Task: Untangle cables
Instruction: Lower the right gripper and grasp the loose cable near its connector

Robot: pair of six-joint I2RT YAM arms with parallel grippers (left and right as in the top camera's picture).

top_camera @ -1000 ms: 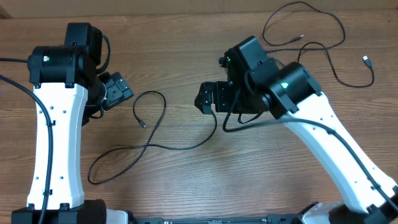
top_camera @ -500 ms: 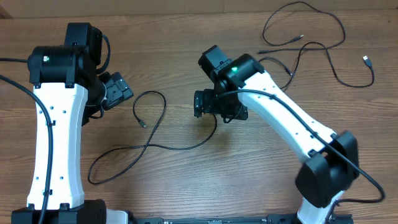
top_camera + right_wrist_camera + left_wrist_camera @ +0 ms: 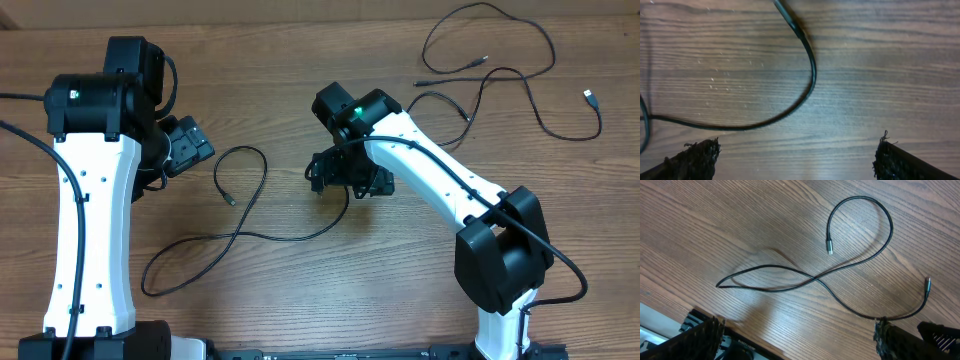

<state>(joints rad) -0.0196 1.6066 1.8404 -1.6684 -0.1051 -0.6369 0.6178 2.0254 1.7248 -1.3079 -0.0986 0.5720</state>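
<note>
We are looking down on a wooden worktop [image 3: 300, 300] with the left arm [image 3: 90, 200] standing along its left edge and the right arm [image 3: 430, 180] reaching in across the middle. One near cable [image 3: 815, 279] is lying loose in the centre, crossing over itself once. The other cables [image 3: 484, 62] are sprawling at the far right corner, reaching close to the right arm.

The right pincer [image 3: 796, 150] is hovering just above the near cable's right-hand end, its jaws standing wide apart and holding nothing. The left pincer [image 3: 795, 337] is likewise gaping and empty, hanging back near the cable's upper loop.

We are judging the right arm the nearer one. From its wrist view the cable's end plug [image 3: 790, 22] is lying ahead of the pincer, and the cord is running back towards the jaws before bending off to one side, so its long axis is crossing the closing line. The cable's other plug [image 3: 830, 247] is resting inside the loop.
</note>
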